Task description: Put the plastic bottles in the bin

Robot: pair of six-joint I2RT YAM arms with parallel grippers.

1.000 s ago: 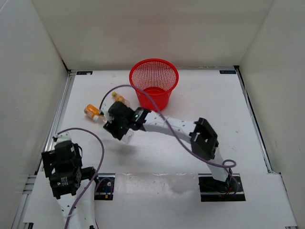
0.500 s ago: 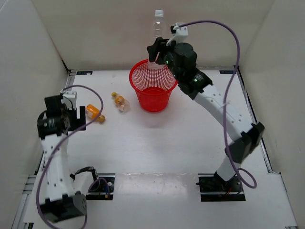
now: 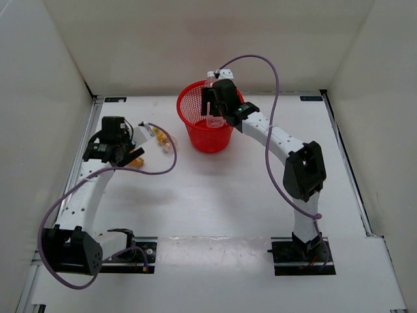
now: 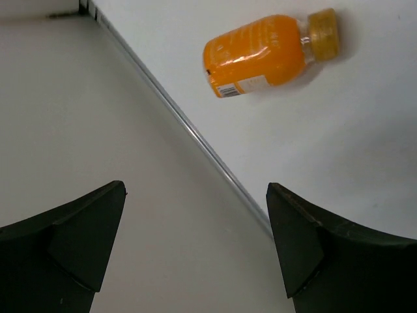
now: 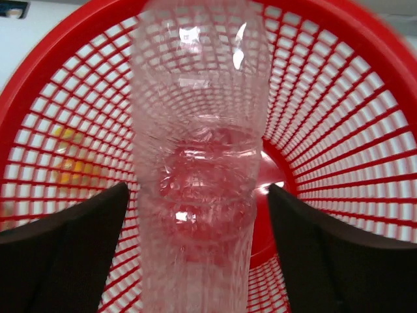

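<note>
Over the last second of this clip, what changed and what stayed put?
The right gripper picked up the clear bottle, carried it over the bin, lowered it into the mouth and is opening. The left gripper, open, swung out toward the orange bottle. The orange bottle, small bottle and bin stayed put.

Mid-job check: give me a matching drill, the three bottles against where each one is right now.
Things:
1. clear colourless bottle
2. orange-filled bottle
3. small bottle with yellow-orange cap

Places:
A. lying on the table just left of the red bin
B. lying ahead of the open left gripper
C. upright over the bin, between the right gripper's fingers

Pairs: 1-C; 2-B; 3-A
</note>
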